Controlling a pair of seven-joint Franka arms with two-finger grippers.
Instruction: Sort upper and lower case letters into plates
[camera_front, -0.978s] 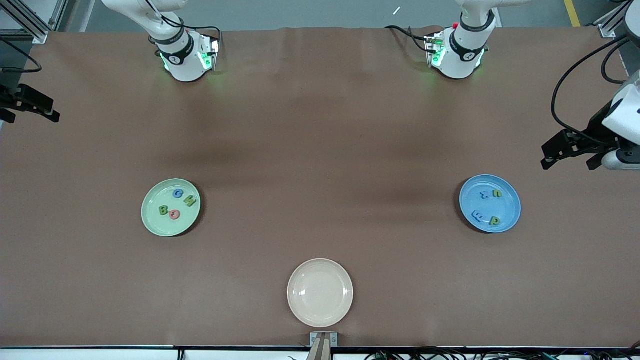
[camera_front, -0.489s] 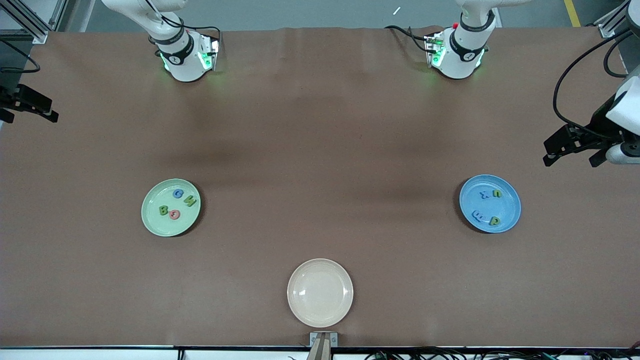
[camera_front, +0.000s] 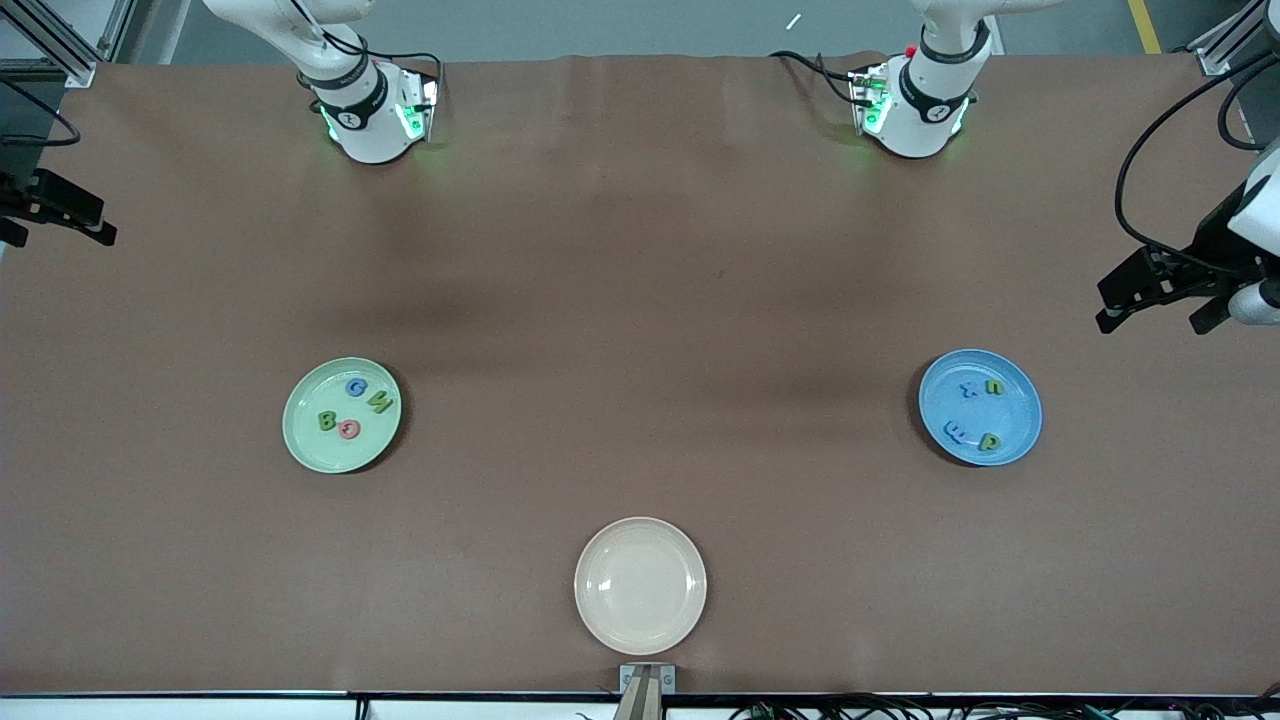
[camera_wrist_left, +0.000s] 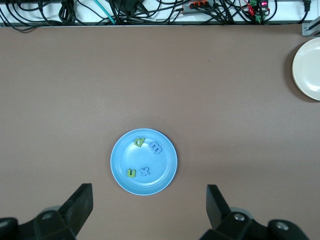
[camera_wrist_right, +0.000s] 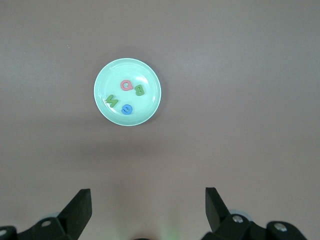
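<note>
The pale green plate (camera_front: 320, 450) lies toward the right arm's end of the table and holds several capital letters, among them a blue G (camera_front: 356, 387) and a green B (camera_front: 327, 421). The sky blue plate (camera_front: 1015, 410) lies toward the left arm's end and holds several small letters, among them a green n (camera_front: 993, 387) and a blue x (camera_front: 968, 389). My left gripper (camera_front: 1155, 318) hangs open and empty over the table's edge beside the blue plate (camera_wrist_left: 120, 157). My right gripper (camera_front: 55, 232) hangs open and empty over the other end, off from the green plate (camera_wrist_right: 150, 97).
A cream-beige plate (camera_front: 640, 585) with nothing in it sits near the table's front edge, midway between the two ends; it also shows in the left wrist view as the cream plate (camera_wrist_left: 307, 70). Cables run along that edge. The two arm bases stand at the back.
The left gripper has risen slightly. The right gripper has stayed where it was. Plates and letters have not moved.
</note>
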